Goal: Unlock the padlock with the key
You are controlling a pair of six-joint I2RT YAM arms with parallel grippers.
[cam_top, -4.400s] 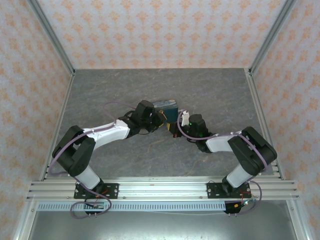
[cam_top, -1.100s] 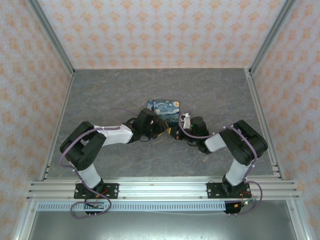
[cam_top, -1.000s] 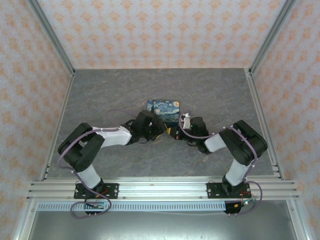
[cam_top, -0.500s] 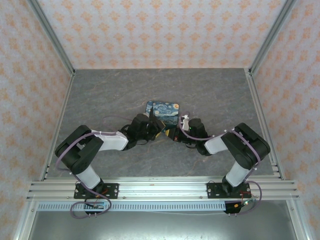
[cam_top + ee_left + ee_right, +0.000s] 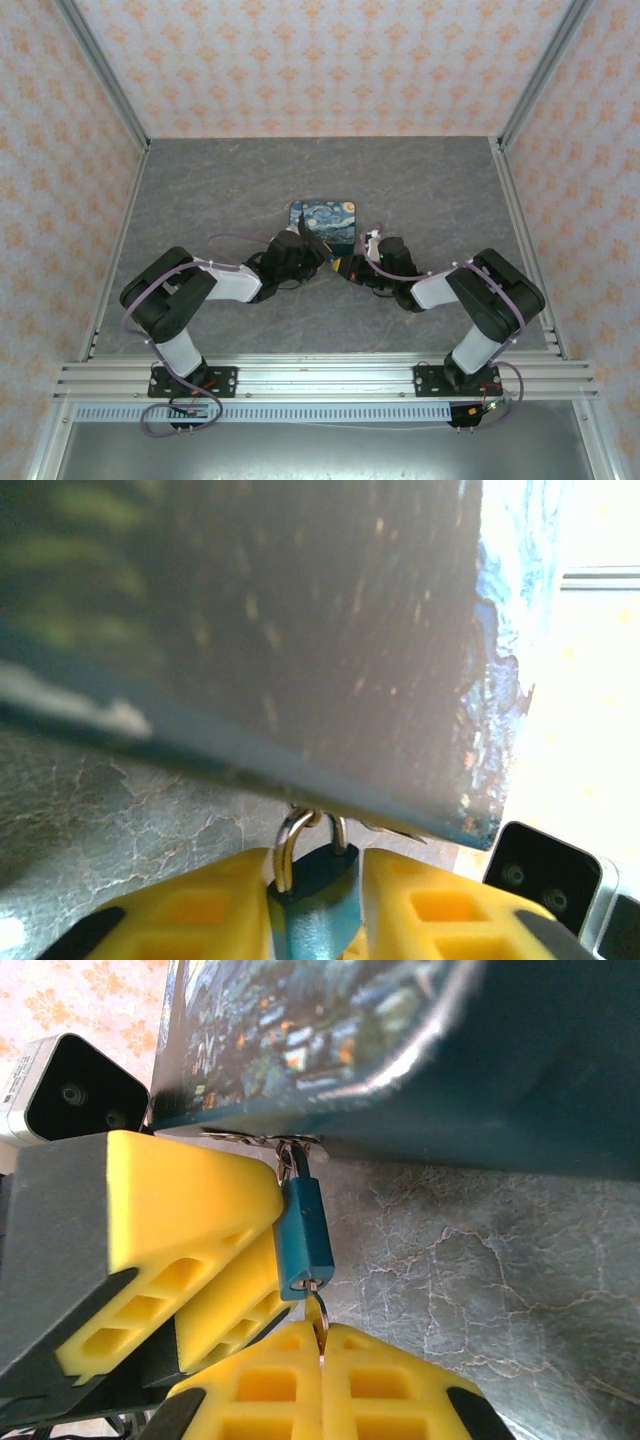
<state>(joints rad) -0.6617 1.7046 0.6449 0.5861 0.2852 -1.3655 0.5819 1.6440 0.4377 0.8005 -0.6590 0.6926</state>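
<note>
Robotics lab test cell: grey stone-look tabletop (image 5: 200, 190) boxed by orange-patterned panel walls (image 5: 320, 60), aluminium frame posts (image 5: 100, 70), arm bases (image 5: 190, 380) bolted to slotted rail (image 5: 320, 378) along near edge.

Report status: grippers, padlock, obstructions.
Left gripper clamps small teal metal padlock. Right gripper shut on silver key, seated in keyhole. Shackle hooked to rectangular starry-night tin, close above.

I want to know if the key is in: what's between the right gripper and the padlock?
The key: in the right wrist view, its short metal shank runs from the shut right gripper up into the padlock at its bottom face.
</note>
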